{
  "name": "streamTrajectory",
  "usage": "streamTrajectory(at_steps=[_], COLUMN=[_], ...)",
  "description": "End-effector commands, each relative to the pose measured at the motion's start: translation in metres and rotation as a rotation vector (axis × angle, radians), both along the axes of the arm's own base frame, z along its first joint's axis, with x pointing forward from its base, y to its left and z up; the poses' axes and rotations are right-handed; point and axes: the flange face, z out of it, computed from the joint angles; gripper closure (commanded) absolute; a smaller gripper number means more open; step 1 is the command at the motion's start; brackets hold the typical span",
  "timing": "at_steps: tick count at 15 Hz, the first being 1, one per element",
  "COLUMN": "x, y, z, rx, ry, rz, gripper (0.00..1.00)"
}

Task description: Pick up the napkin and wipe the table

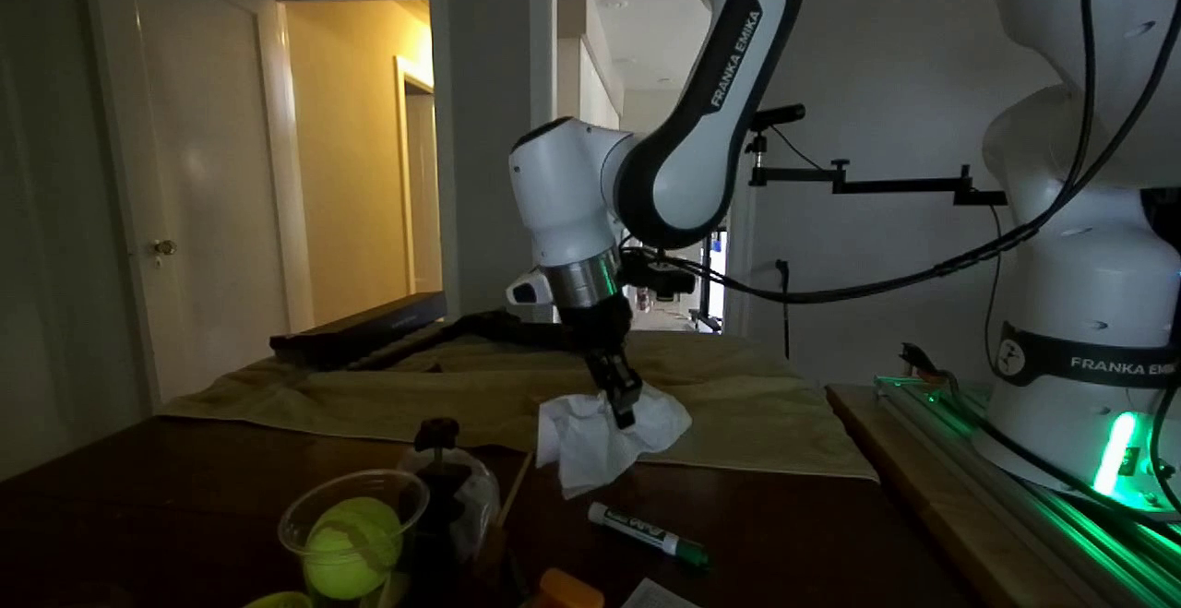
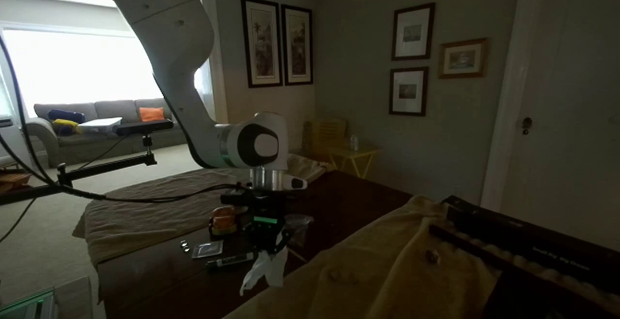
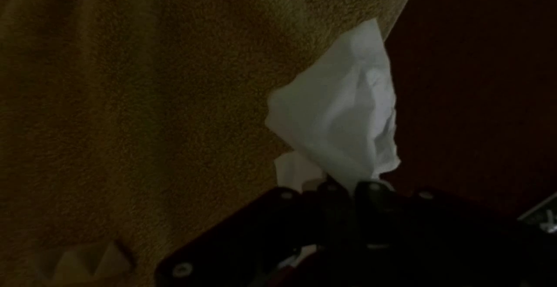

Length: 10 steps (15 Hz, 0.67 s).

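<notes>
The crumpled white napkin (image 1: 577, 447) hangs from my gripper (image 1: 624, 412) over the front edge of the tan cloth. It also shows in an exterior view (image 2: 270, 269) and in the wrist view (image 3: 343, 108). My gripper's fingertips (image 3: 346, 187) are closed together on the napkin, which spreads out on both sides of them. The table (image 1: 240, 460) has a dark reddish-brown wooden top, partly covered by the tan cloth (image 1: 757, 414). Whether the napkin's lower corners touch the table or the cloth I cannot tell. The wrist view is very dark around the fingers.
A green-capped marker (image 1: 646, 534) lies near the napkin. A clear cup (image 1: 420, 497) with a yellow-green ball (image 1: 351, 548) and a plastic bag (image 1: 478, 497) stand nearby. A small packet (image 2: 207, 249) and an orange object (image 2: 223, 221) lie beyond. A long dark box (image 2: 523, 241) rests on the cloth.
</notes>
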Motion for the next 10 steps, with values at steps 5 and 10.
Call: streamTrajectory(at_steps=[5, 10], x=[0.01, 0.043], y=[-0.03, -0.053], z=[0.081, 0.115], rx=[-0.005, -0.002], ry=[-0.091, -0.187], rz=[-0.034, -0.032], gripper=[0.99, 0.99])
